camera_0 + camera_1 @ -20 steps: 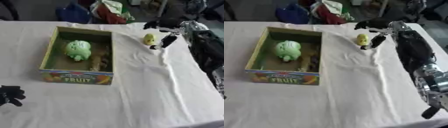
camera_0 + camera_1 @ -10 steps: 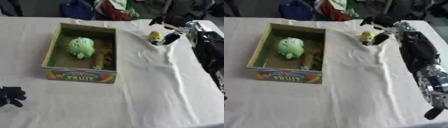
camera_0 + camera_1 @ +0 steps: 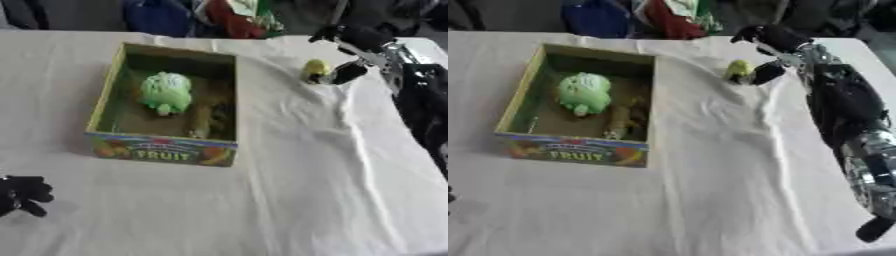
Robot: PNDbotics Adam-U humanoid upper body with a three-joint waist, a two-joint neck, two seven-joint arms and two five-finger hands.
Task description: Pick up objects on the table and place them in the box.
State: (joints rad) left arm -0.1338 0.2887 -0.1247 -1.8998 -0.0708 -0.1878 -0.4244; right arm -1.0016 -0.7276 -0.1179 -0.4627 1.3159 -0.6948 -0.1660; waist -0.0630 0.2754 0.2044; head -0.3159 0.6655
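Right hand (image 3: pixel 354 44) sat at 2 o'clock of the box (image 3: pixel 166 150), thumb and fingers open beside the small yellow object (image 3: pixel 315 69) on the white tablecloth (image 3: pixel 289 190). Left hand (image 3: pixel 22 194) idle at 8 o'clock, fingers open, empty. Green item (image 3: pixel 165 93) lay inside the box.

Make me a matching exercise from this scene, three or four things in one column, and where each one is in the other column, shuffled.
Things:
1. green round object
2. small yellow object
3. left hand
4. right hand

Places:
A. low at the view's left edge, above the cloth
B. inside the box
C. on the cloth, right of the box
D. reaching beside the yellow object

Pairs: 1-B, 2-C, 3-A, 4-D
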